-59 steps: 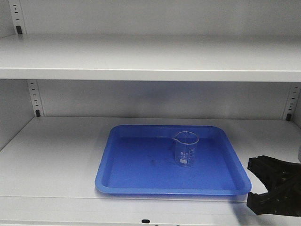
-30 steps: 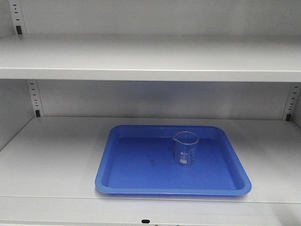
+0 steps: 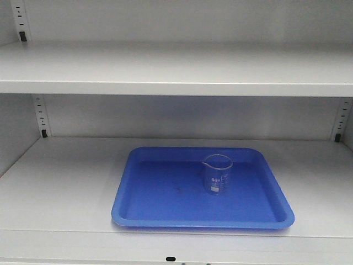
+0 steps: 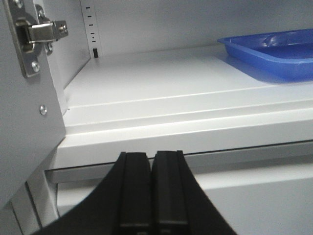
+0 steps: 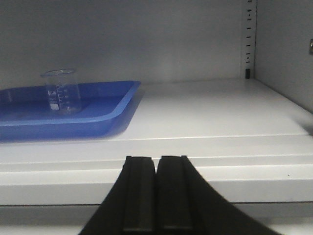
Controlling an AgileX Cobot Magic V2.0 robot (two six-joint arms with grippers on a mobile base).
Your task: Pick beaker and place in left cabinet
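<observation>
The beaker (image 3: pixel 217 175) stands upright in a blue tray (image 3: pixel 165 221) on the lower shelf (image 3: pixel 60 182) of the left cabinet (image 3: pixel 176 66), right of the tray's middle and nearer its back wall, with nothing touching it. To my eye the placing is done: the glass sits flat where the tray's raised rim would stop it sliding. Neither arm shows in the front view. The left gripper (image 4: pixel 150 188) hangs outside the shelf's front lip, jaws pressed together and empty, near the door hinge (image 4: pixel 36 34). The right gripper (image 5: pixel 156 193) is likewise closed on nothing, below the front edge with the beaker well beyond it. Bare shelf lies on both sides of the tray, and the shelf above leaves good headroom
</observation>
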